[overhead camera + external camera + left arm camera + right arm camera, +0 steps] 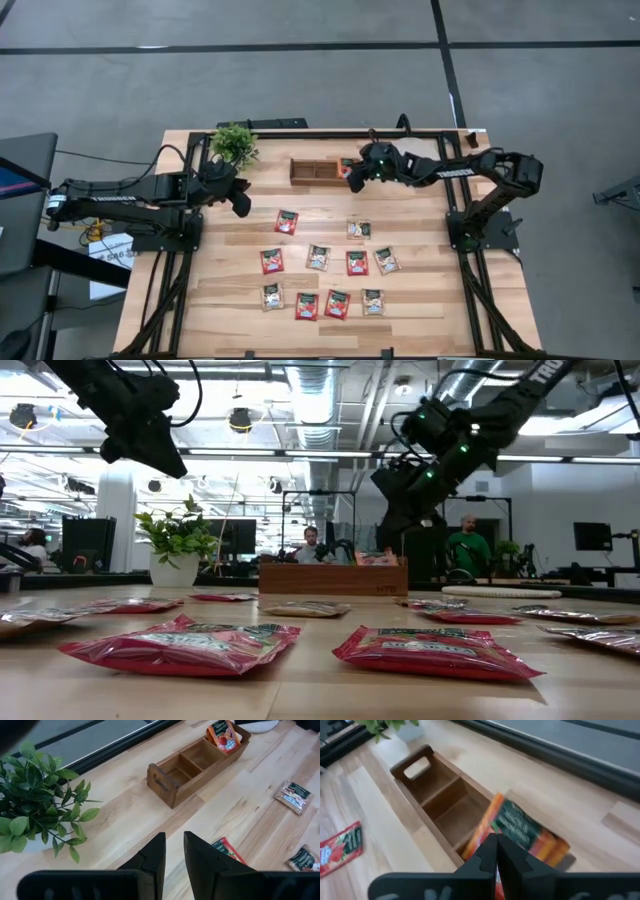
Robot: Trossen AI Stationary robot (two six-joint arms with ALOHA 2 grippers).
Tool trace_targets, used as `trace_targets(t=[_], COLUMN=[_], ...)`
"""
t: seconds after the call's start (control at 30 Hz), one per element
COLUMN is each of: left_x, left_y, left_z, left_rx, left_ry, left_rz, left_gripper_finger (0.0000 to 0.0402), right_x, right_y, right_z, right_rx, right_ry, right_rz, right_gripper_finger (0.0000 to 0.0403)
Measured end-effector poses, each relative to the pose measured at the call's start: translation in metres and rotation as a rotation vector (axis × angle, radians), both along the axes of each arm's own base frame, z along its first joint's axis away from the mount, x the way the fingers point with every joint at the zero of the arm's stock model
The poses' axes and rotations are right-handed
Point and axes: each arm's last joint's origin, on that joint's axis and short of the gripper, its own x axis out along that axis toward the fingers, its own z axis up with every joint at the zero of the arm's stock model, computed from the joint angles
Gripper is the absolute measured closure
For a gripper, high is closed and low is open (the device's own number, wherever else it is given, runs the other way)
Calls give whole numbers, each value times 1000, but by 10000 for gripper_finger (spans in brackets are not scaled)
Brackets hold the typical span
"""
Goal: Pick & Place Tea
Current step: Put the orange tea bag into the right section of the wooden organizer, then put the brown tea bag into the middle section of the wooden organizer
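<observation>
The right gripper (353,178) hovered over the right-hand end of the wooden tray (312,171), which sat near the desk's (430,300) far edge, about midway along it. Its fingers (485,857) were pressed together with nothing between them. Directly beneath them a red tea sachet (520,832) with a dark green label stood tilted in the tray's right-end compartment, leaning against the wall; the other two compartments (445,800) held nothing. The left gripper (241,203) hung above the desk toward its far left corner, just beside the small potted plant (234,143), with its fingers (150,862) slightly apart and gripping nothing. The rest of the tea sachets (320,280) lay flat across the middle and near part of the desk in loose rows, half of them red and half pale beige: one red sachet (286,222) lay closest to the left gripper, and one beige sachet (358,229) lay closer to the right arm's side. In the low view, people sat in the room beyond the desk.
</observation>
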Motion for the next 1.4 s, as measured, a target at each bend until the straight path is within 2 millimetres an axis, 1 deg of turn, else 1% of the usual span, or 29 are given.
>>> trace_targets(t=[0.07, 0.13, 0.2, 0.27, 0.33, 0.43, 0.57, 0.67, 0.83, 1.07, 1.23, 1.3, 1.4], left_x=[0, 0, 0, 0, 1, 1, 1, 1, 1, 3, 3, 3, 3], left_y=[0, 0, 0, 0, 0, -1, -1, -1, -1, -1, -1, -1, -2], left_z=[0, 0, 0, 0, 0, 0, 0, 0, 1, 3, 3, 3, 3], left_rx=[1, 5, 6, 2, -2, -5, -8, -11, -11, 5, 4, 1, -10], left_ry=[0, 2, 2, 2, 2, 3, 0, -1, -3, -22, -23, -23, -24], left_rz=[-2, -6, -6, -15, -21, -29, -35, -38, -46, -60, -61, -65, -78], left_gripper_finger=[342, 342, 342, 342, 342, 342, 342, 342, 342, 342, 342, 342, 342], right_x=[5, 11, 14, 24, 34, 48, 60, 60, 54, 53, 54, 53, 46], right_y=[-1, -5, -9, -15, -18, -19, -21, -20, -17, -13, -11, -11, -5], right_z=[8, 11, 10, 9, 4, -5, -5, -2, 10, 3, 5, 11, 32], right_rx=[-10, -25, -6, 9, 33, 53, 46, 41, 30, 54, 42, 36, 34], right_ry=[50, 98, 150, 158, 194, 270, 325, 334, 348, 396, 382, 368, 322], right_rz=[2, -13, -14, -6, 9, 46, 70, 75, 87, 99, 102, 101, 135], right_gripper_finger=[402, 402, 402, 402, 402, 402, 403, 403, 403, 403, 403, 403, 403])
